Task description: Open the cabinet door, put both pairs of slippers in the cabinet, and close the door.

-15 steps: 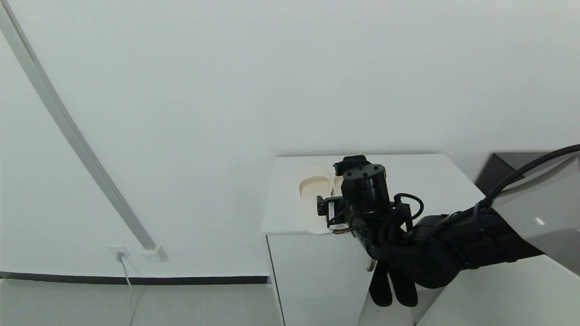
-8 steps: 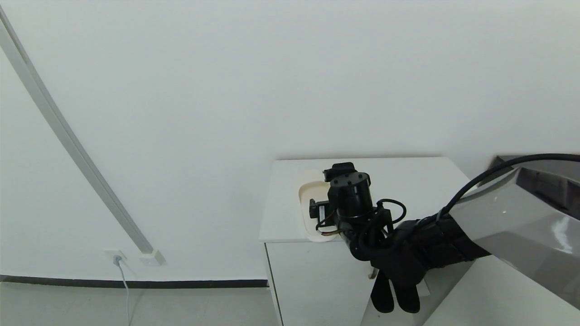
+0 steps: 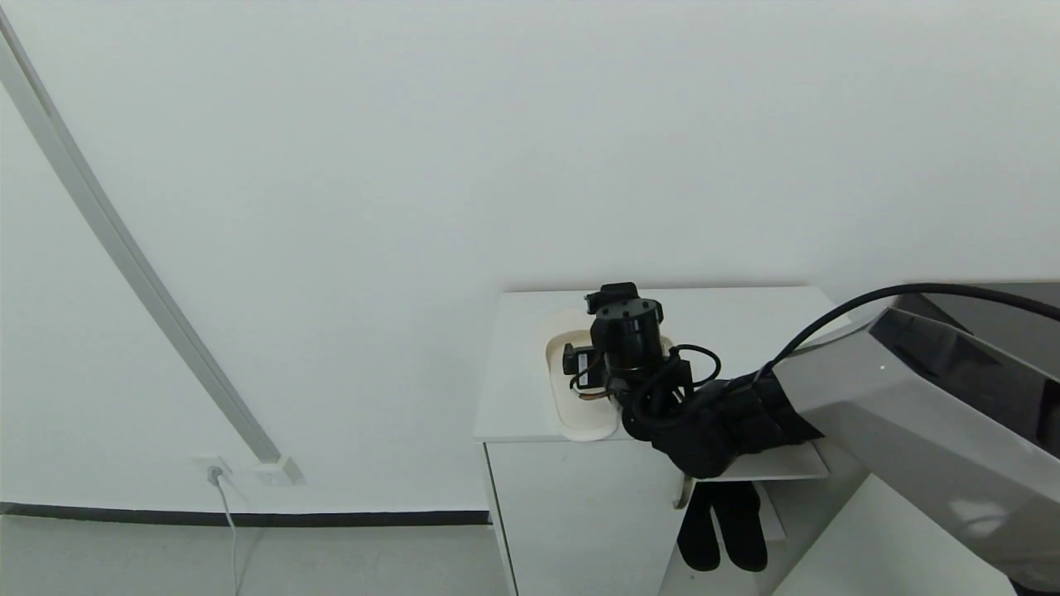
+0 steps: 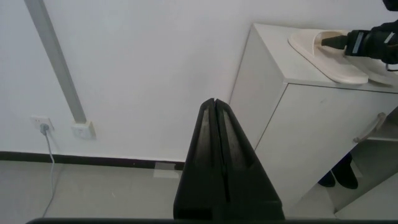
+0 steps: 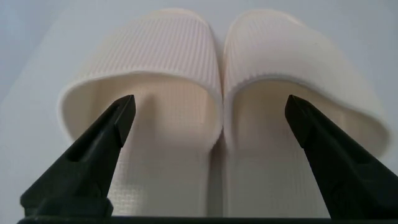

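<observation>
Matt, ribbed foam-like cream slippers [image 5: 211,93]; smooth cabinet [image 3: 571,497].

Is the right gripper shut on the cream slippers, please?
No, the right gripper is open, fingers spread wide over the cream slippers.

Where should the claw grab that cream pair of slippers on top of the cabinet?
Best the two inner strap walls, where the cream slippers lie side by side and touch. Come from the heel side, low over the cabinet top: both openings face that way, so the open right gripper can likely slip one finger into each and pinch the pair together.
</observation>
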Motion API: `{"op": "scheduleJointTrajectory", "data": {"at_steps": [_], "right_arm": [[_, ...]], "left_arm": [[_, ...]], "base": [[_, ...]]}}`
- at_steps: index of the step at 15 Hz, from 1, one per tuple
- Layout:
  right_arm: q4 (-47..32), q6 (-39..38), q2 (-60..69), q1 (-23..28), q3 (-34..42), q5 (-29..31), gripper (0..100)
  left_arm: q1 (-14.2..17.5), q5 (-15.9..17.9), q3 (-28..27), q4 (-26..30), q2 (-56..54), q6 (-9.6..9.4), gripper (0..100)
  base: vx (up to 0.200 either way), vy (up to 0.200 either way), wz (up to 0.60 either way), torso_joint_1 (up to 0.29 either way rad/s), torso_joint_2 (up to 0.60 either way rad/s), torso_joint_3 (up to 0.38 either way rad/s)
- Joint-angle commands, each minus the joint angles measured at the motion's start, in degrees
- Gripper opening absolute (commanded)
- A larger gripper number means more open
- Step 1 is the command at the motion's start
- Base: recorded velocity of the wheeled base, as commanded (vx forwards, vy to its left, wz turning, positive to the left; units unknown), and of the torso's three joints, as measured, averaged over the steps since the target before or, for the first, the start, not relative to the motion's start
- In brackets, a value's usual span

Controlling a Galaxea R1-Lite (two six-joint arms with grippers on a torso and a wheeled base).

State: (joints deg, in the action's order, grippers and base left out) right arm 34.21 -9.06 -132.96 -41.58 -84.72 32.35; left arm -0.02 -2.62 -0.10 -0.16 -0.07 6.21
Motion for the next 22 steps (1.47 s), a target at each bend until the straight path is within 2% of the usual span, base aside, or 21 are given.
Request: {"op": "scheduleJointTrajectory", "data": {"at_steps": [1,3,4,10,14,16,20,21,22], "right_arm": [[-0.6,0.0,-2.2,0.3,-3.2,0.0,100],[-0.8,0.1,-3.1,0.4,-4.6,0.0,100],[-0.8,0.1,-3.4,0.5,-4.7,0.0,0],[-0.7,0.4,-4.2,1.0,-5.4,-0.4,0],[-0.6,0.5,1.5,0.5,-2.3,-0.4,0],[-0.3,2.4,10.3,-0.3,5.1,-3.5,0],[1.5,2.4,25.0,-2.0,24.4,-14.5,0],[3.1,2.5,28.8,-2.2,30.2,-18.3,0],[5.4,2.6,35.1,-2.2,39.6,-25.8,0]], "left_arm": [[0.0,0.0,0.0,0.0,0.1,0.04,0],[0.0,-0.2,0.0,0.0,0.1,0.04,0],[0.0,-0.2,0.0,0.0,0.1,0.04,0],[0.0,-0.2,0.0,0.0,0.1,0.04,0],[0.0,-0.2,0.0,0.0,0.1,0.04,0],[0.0,-0.2,0.0,0.0,0.1,0.04,0],[0.0,-0.2,0.0,0.0,0.1,0.04,0],[0.0,-0.2,0.0,0.0,0.1,0.04,0],[0.0,-0.3,0.0,0.0,0.1,0.04,0]], "base": [[0.000,0.000,0.00,0.000,0.00,0.000],[0.000,0.000,0.00,0.000,0.00,0.000],[0.000,0.000,0.00,0.000,0.00,0.000],[0.000,0.000,0.00,0.000,0.00,0.000],[0.000,0.000,0.00,0.000,0.00,0.000],[0.000,0.000,0.00,0.000,0.00,0.000],[0.000,0.000,0.00,0.000,0.00,0.000],[0.000,0.000,0.00,0.000,0.00,0.000],[0.000,0.000,0.00,0.000,0.00,0.000]]}}
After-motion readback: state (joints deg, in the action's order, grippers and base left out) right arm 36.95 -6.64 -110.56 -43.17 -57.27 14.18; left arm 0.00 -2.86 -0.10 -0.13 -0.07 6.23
